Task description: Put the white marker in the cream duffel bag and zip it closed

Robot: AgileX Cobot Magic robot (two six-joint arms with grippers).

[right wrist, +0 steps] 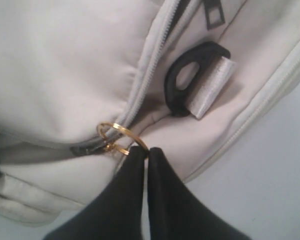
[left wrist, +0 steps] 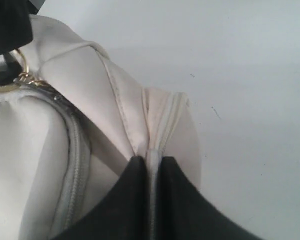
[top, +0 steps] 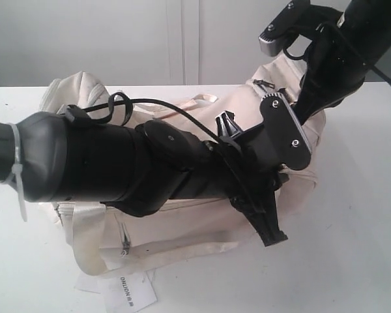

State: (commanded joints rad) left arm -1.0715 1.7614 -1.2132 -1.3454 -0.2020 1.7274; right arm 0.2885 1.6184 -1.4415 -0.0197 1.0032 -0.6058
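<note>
Left arm point(top: 104, 163) foremost, left tool point(left wrist: 150, 166) clamped on seam of cream duffel bag point(left wrist: 90, 95); right tool point(right wrist: 146, 153), two o'clock, pinched on gold zip ring point(right wrist: 124, 129).

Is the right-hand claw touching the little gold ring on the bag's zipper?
Touching. The right wrist view shows the gold ring running straight into the shut tips of the right gripper, with no gap.

The table point(top: 352, 261) is white and plain, with a few small dark specks on its top. The bag point(top: 182, 222) lies across the middle of it, soft and cream. At the front left one handle point(top: 85, 251) of the bag rests flat on the table. Just beside it a white paper tag point(top: 127, 291) with dark print lies on the table, partly under the bag's front edge.
</note>
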